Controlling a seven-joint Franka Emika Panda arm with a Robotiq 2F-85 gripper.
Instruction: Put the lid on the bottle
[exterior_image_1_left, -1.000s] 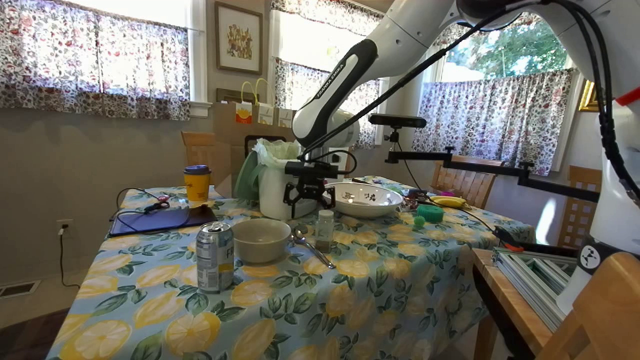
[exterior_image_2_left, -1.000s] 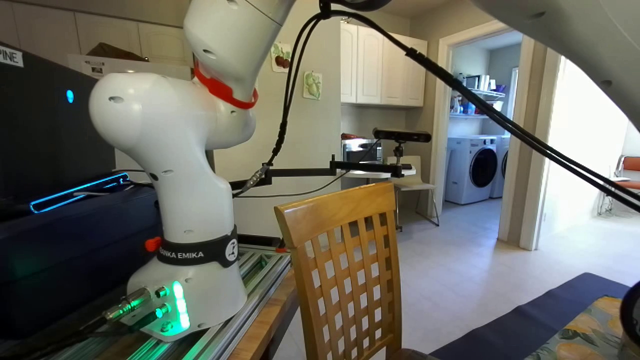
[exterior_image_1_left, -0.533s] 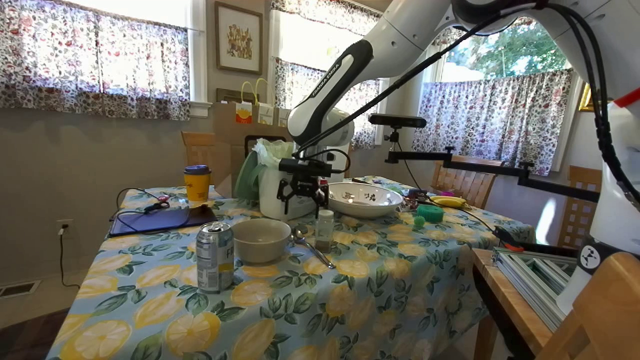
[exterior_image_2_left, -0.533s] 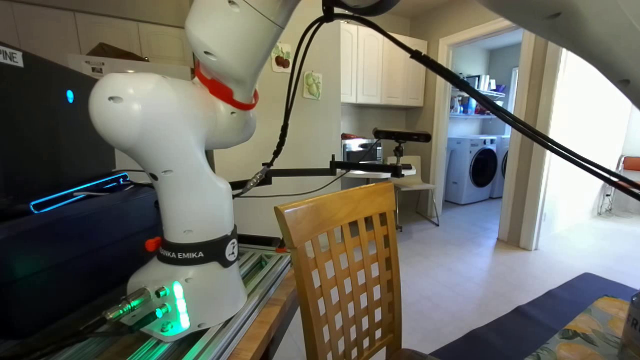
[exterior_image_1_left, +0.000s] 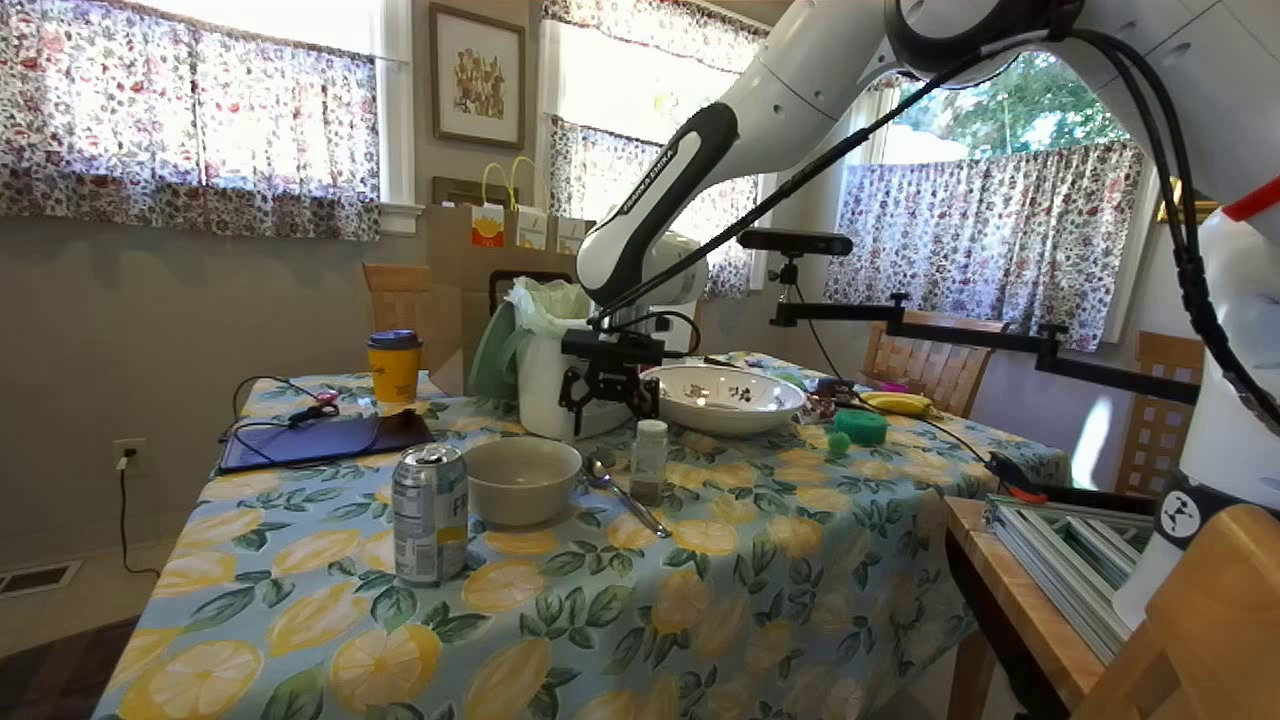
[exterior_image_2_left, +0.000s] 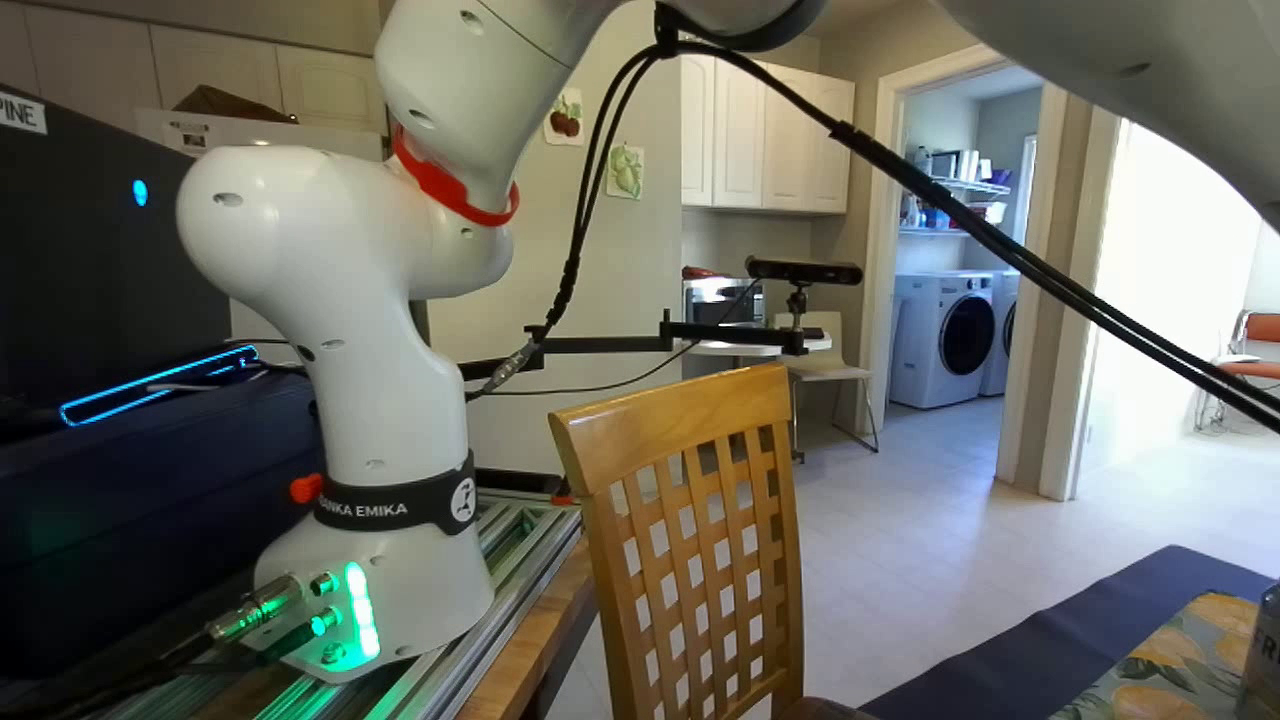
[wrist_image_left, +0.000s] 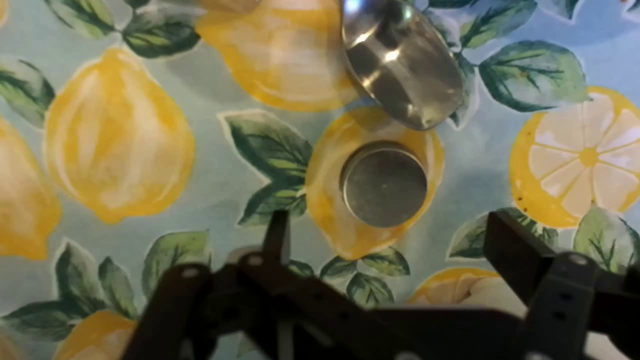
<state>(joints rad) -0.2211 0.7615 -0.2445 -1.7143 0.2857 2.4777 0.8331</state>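
The bottle, small, clear and pale-topped, stands upright on the desk; the lid, a round grey disc, lies flat, apart from it.

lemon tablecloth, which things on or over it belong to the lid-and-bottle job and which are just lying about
For the job:
gripper
small clear bottle
round grey disc, probably the lid

Just lying about:
drink can
grey bowl
spoon
yellow cup
white dish
bananas
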